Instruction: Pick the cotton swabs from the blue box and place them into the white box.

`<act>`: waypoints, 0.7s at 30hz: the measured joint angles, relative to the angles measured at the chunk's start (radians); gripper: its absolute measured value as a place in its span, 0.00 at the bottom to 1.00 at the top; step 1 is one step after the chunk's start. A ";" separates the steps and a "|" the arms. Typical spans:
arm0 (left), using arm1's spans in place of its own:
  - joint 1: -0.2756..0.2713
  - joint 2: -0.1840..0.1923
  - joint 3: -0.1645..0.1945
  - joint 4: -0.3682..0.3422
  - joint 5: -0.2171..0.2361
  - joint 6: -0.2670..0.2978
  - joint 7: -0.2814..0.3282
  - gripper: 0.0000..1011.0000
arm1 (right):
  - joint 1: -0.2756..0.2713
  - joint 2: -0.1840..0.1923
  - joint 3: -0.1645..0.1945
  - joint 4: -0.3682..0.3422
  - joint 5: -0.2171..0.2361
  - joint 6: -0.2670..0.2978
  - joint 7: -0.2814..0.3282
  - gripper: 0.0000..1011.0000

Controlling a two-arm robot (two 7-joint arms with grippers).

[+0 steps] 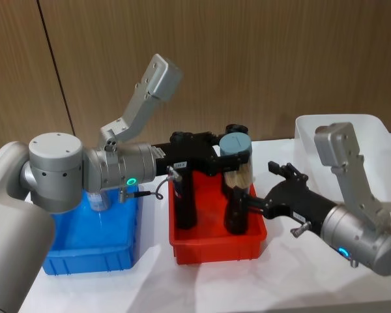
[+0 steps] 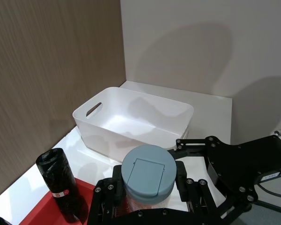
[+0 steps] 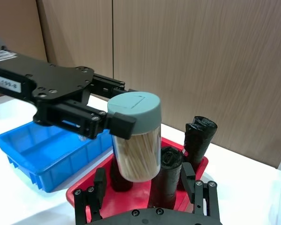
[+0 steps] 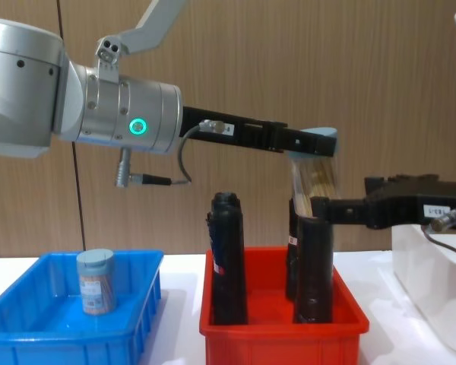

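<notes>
Head view: left claw (image 1: pixel 234 163) is clamped on a swab jar (image 1: pixel 236 147) w/ blue-grey lid, holding it in the air over the red bin (image 1: pixel 215 251), approx the bin's 1 o'clock corner. The blue box (image 1: pixel 85 257) sits just beside the bin at its 9 o'clock and the white box (image 1: pixel 342 127) at its 2 o'clock, all on the white tabletop (image 1: pixel 293 274). A second swab jar (image 1: pixel 99 201) stands in the blue box, partly behind the L arm. The right claw (image 1: pixel 247 203) comes in from 4 o'clock to the lower part of the held jar. L wrist view: lid seen from above, fingers (image 2: pixel 180 176) tight on both sides, white box beyond at 11 o'clock. R wrist view: right claw is wide open, its fingers (image 3: pixel 99 183) spread toward the held jar, tan sticks showing. Chest view: held jar sits higher than the tube tops; second jar is upright on the blue box floor at 8 o'clock; white box at the 4 o'clock edge.
</notes>
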 joint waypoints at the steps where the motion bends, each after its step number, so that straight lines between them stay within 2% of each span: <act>1: 0.000 0.000 0.000 0.000 0.000 0.000 0.000 0.66 | 0.008 -0.002 0.000 0.009 0.000 0.002 0.002 0.99; 21: 0.000 0.000 0.000 0.000 0.000 0.000 0.000 0.66 | 0.100 -0.035 0.001 0.119 0.019 0.029 0.050 0.99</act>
